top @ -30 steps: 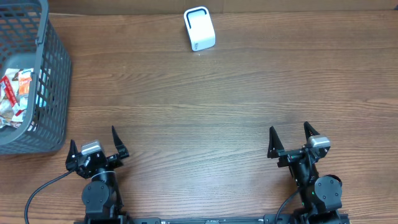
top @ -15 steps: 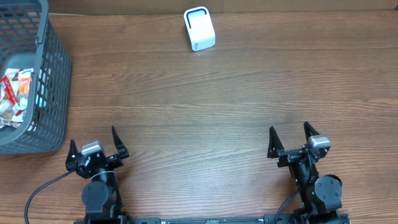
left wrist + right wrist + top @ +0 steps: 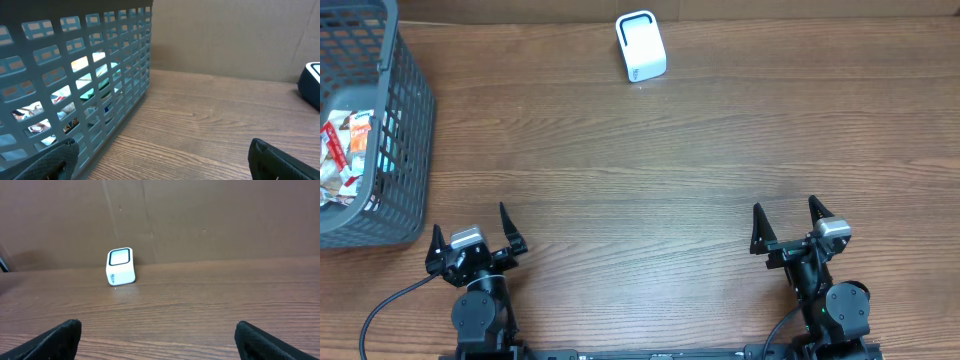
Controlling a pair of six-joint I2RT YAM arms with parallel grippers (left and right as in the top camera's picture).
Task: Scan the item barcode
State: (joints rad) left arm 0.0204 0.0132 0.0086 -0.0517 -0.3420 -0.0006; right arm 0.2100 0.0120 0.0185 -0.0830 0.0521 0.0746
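Your left gripper sits at the lower left of the overhead frame, well above the wooden table. Its two dark fingers are spread as wide as they go, and they hold nothing. Your right gripper sits at the lower right in the same posture, with its jaws fully apart and nothing between them. In each wrist view you see only the fingertips at the bottom corners of the frame, with bare wood between them.

The items you can scan are the snack packets, lying in a loose pile inside the grey mesh basket at the left edge of the overhead frame. One shows red and white print, but no barcode can be made out from here. From your left wrist camera, the basket fills the left half of the frame and bits of coloured packaging show through its holes. Its wall is near the left fingertip, though you cannot tell whether they touch.

The white scanner stands at the top centre of the overhead frame, well apart from the basket and from both grippers. Your right wrist camera shows the scanner left of centre against the brown cardboard backdrop, with its dark-rimmed window facing you. Its edge also clips the right side of the left wrist view.
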